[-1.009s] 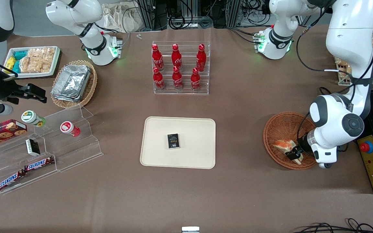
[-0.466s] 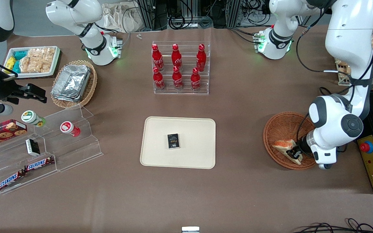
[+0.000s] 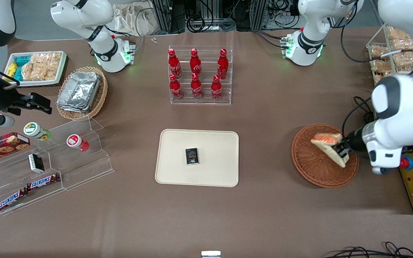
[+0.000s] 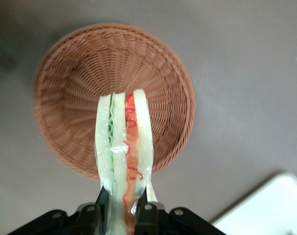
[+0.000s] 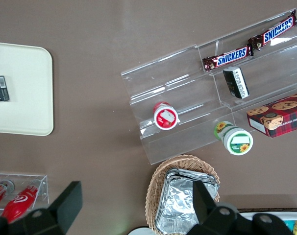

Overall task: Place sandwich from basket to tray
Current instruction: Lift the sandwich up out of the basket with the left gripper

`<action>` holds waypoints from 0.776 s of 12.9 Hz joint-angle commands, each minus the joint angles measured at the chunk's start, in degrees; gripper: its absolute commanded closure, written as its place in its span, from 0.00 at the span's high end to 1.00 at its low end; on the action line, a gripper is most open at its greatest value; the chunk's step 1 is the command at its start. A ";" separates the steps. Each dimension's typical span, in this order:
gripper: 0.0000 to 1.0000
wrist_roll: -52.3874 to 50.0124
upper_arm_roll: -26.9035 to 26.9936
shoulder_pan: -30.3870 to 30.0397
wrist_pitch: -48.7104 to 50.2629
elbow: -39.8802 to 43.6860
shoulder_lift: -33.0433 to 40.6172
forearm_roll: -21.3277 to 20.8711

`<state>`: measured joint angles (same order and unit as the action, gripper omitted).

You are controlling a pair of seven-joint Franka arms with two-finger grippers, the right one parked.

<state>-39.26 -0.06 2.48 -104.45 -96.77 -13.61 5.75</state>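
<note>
Hanging above the emptied basket (image 3: 324, 156), the sandwich (image 3: 330, 147) is being held clamped between the closed fingers of the gripper (image 3: 342, 149), so the pickup is judged done while the carry to the tray (image 3: 170, 172), lying toward the parked arm's end, is being left outstanding.

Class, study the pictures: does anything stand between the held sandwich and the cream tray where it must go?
Nothing visible does. The gripper holds the sandwich above the basket, and only bare table lies between it and the tray. A small black box sits on the tray, with room around it.
</note>
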 commanded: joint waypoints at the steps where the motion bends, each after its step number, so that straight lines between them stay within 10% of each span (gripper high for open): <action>1: 0.00 7.67 0.14 -0.01 10.80 3.24 6.47 -0.30; 7: 0.00 26.52 -8.53 0.25 19.55 6.15 9.14 -0.39; 10: 0.00 25.73 -17.58 1.12 18.50 6.59 5.11 -8.10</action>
<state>-13.95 -13.19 3.01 -86.01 -92.45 -4.57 1.93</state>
